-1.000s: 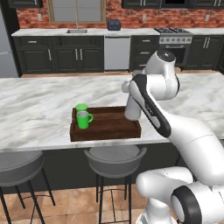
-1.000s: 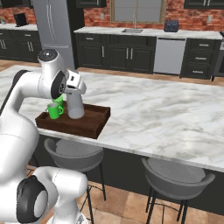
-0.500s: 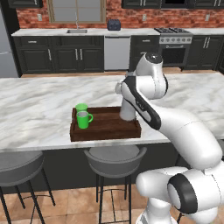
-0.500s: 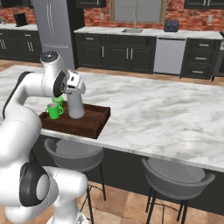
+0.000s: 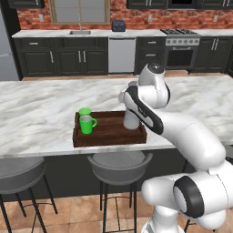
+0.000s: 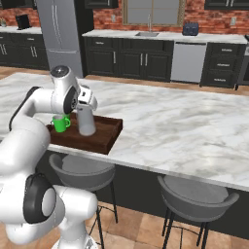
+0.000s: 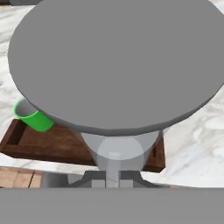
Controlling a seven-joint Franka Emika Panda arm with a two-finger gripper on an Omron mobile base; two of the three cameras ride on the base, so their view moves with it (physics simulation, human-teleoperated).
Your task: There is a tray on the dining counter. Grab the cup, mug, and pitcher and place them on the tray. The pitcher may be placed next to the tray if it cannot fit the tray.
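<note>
Clenched on the pitcher (image 6: 87,121), the gripper (image 6: 86,98) holds it upright at the right end of the tray (image 5: 109,133) on the dining counter (image 5: 41,109). Left of it stand the mug (image 5: 86,124) and, farther back, the cup (image 5: 84,112). Grey stools (image 5: 119,162) sit below the near edge.

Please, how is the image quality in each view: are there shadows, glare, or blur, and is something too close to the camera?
Left base view: even rendered light, no glare, slightly soft; the tray casts little shadow. Right base view: equally flat light, and the pitcher stands clear against the dining counter. Hand view: the pitcher's lid is very close, oversized, hiding most of the tray; one green vessel peeks out.
</note>
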